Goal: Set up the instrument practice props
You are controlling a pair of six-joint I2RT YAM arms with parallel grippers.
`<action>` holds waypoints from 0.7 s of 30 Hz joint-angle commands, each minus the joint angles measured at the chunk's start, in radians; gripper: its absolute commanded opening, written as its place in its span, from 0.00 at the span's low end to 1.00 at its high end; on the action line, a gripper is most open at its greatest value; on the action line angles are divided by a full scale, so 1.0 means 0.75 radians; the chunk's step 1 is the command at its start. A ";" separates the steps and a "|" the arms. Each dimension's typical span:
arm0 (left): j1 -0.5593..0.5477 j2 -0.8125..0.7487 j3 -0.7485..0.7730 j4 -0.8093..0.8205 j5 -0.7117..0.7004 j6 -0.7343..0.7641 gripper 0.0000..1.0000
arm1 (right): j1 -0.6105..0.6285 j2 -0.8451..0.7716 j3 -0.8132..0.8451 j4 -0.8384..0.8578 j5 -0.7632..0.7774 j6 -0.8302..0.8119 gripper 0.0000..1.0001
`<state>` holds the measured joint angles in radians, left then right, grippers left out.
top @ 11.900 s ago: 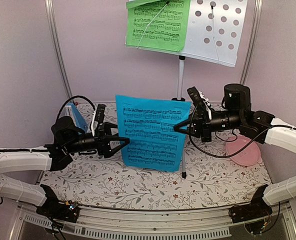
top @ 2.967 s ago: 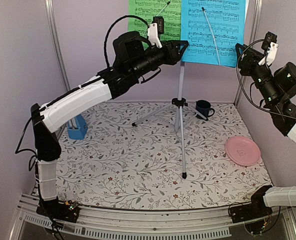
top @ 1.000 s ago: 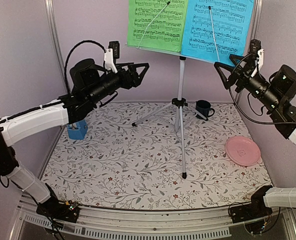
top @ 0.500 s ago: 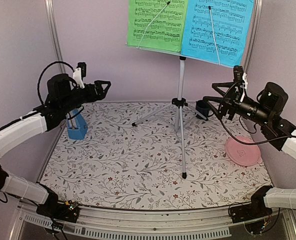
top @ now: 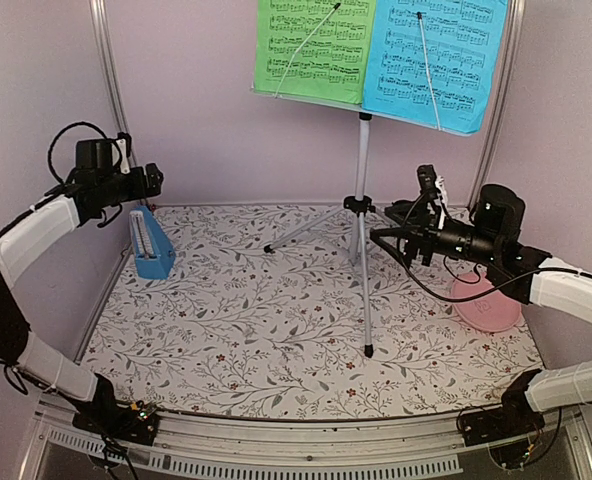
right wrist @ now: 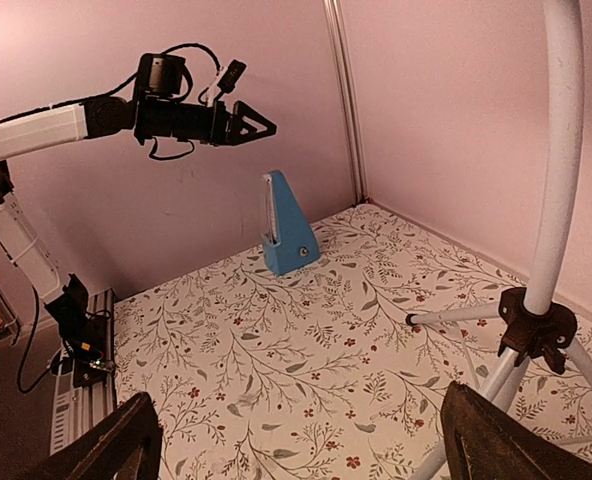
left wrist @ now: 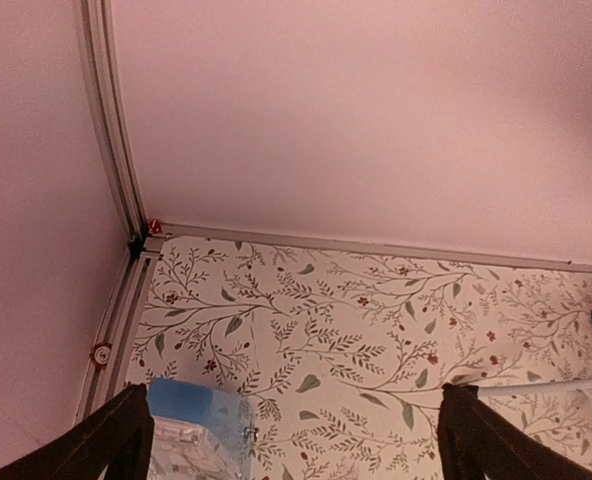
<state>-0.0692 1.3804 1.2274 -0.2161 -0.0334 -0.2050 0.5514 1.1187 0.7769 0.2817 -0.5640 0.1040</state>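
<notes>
Silver music stand point(top: 362, 180) at back centre of the floral table point(top: 266, 340), w/ green sheet point(top: 314, 50) and blue sheet point(top: 434, 60) side by side on its desk. Blue metronome point(top: 150, 243) upright nr left wall. Left gripper point(top: 156, 181) hovers above it, right gripper point(top: 384, 222) just beside the stand's pole (both spread wide, gripping nothing).

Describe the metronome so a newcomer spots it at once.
Start at the floral table and go to its back left corner, beside the wall. The metronome stands there upright, alone. It is the only blue pyramid: the music stand is a tall silver tripod mid-table, and the plate at right is pink and flat.
</notes>
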 commanded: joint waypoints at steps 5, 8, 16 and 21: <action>0.058 0.206 0.061 -0.153 -0.235 0.154 0.99 | 0.039 0.072 0.027 0.112 -0.047 0.029 0.99; 0.092 0.277 0.101 -0.184 -0.231 0.189 0.99 | 0.046 0.078 0.021 0.141 -0.048 0.049 0.99; 0.177 0.365 0.113 -0.155 0.056 0.160 0.93 | 0.051 0.088 0.017 0.167 -0.045 0.066 0.99; 0.176 0.362 0.049 -0.097 0.108 0.112 0.83 | 0.054 0.085 0.013 0.168 -0.032 0.072 0.99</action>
<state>0.0582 1.6459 1.2896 -0.3294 -0.0250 -0.0959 0.5846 1.1805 0.7769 0.3771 -0.5865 0.1432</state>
